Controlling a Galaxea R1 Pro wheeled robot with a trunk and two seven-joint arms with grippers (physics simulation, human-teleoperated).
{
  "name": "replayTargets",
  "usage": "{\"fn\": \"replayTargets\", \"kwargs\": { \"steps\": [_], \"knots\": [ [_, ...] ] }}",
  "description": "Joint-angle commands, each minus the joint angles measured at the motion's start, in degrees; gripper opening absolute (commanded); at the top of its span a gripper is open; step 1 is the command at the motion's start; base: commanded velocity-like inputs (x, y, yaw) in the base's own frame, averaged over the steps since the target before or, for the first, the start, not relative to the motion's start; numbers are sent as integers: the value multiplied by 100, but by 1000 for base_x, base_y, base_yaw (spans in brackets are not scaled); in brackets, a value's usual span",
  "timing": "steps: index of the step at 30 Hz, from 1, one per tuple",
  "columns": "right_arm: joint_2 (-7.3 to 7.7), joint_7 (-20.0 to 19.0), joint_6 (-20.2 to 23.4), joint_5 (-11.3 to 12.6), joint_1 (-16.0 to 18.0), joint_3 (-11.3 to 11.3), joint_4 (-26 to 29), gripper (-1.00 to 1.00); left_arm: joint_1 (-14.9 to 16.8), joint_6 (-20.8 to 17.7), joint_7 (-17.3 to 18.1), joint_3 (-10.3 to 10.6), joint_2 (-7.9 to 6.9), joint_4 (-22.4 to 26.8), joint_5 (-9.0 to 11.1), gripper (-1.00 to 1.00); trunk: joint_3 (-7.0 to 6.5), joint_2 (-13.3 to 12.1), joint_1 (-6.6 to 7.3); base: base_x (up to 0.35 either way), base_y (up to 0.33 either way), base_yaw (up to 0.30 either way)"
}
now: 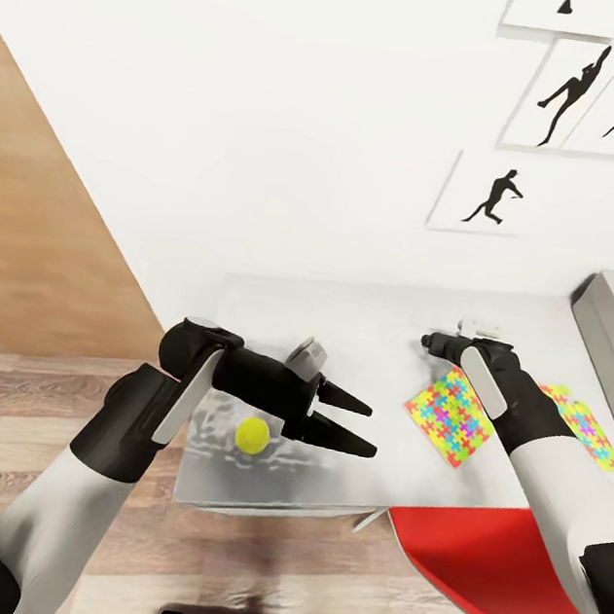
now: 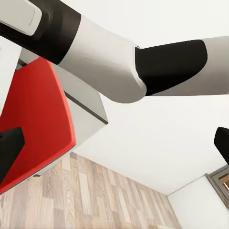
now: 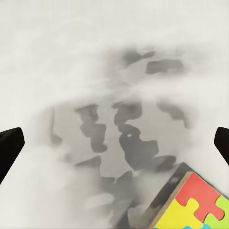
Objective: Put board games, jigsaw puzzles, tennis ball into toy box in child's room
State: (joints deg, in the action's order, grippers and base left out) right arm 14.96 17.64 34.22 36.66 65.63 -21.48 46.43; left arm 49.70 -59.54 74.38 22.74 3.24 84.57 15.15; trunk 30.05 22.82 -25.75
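1. Marbled pale table [image 1: 343,460], glossy; round yellow-green tennis ball [image 1: 252,435] near its front left edge.
2. 2 flat jigsaw puzzles [image 1: 455,416], interlocked bright pieces, beside sloped grey toy box [image 1: 605,337].
3. Left gripper [image 1: 354,420] horizontal above ball, fingers spread, empty.
4. Right gripper [image 3: 114,143] pointing down beside puzzle, fingers wide apart, empty.
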Motion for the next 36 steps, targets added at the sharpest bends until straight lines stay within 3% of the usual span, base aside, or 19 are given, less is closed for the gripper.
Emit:
{"fn": "replayTargets", "kwargs": {
  "steps": [1, 13, 36],
  "knots": [
    [11, 56, 10, 60, 5, -32, 9, 100, 5, -46, 6, 2, 1, -1, 14, 100, 9, 10, -4, 39, -12, 0],
    [78, 56, 14, 60, 5, -24, 6, 100, 5, -46, 6, 2, 0, -1, 14, 100, 33, 10, -4, 87, -119, 0],
    [148, 51, -19, 60, 4, -25, -199, 100, 5, -46, 6, -4, 8, -2, 14, 100, 188, 10, -4, -7, -8, 0]
  ]
}}
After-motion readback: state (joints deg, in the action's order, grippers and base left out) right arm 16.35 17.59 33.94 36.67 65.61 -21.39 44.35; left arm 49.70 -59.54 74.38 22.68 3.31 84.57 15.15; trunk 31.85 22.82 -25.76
